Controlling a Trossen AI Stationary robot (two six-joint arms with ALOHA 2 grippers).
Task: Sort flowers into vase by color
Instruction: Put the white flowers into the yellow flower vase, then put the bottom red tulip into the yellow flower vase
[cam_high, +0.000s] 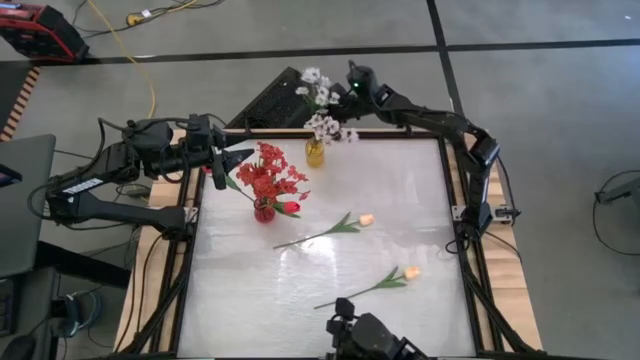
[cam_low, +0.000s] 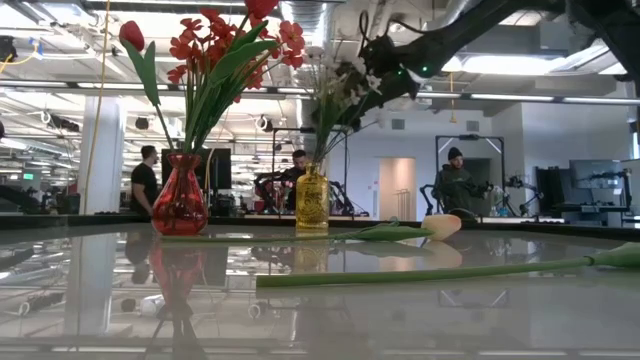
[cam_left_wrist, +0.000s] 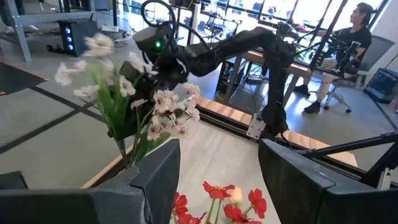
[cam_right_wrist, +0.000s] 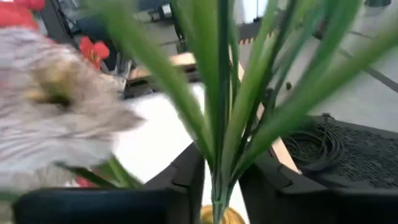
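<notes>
On the glossy white worktop (cam_high: 330, 290), framed in pale wood, a squat red glass vase (cam_low: 180, 201) bulges at the belly and pinches at the neck, packed with red clustered-blossom sprays (cam_high: 268, 172) and a smooth-budded red tulip (cam_low: 132, 36) on stiff plastic-looking green stems. Just beside it toward the far edge stands a slim amber-yellow glass vase (cam_low: 312, 199) holding the spray of small white blossoms (cam_high: 322, 108), papery and frilled, with long blade-like leaves. The right hand (cam_right_wrist: 221, 177) sits low around those green stalks directly above the yellow vase's mouth; its dark fingers flank the stems with a slight gap on each side, parted and not pinching, and much of that close view is a blur of petals. Two cream-yellow tulips lie flat on the worktop, well apart: one (cam_high: 335, 230) near the middle, the other (cam_high: 385, 283) nearer the front edge, its bloom cut off at the side of the low view. The left hand (cam_high: 232, 158) hangs open beside the red bouquet, jaws about half open with nothing between them.
</notes>
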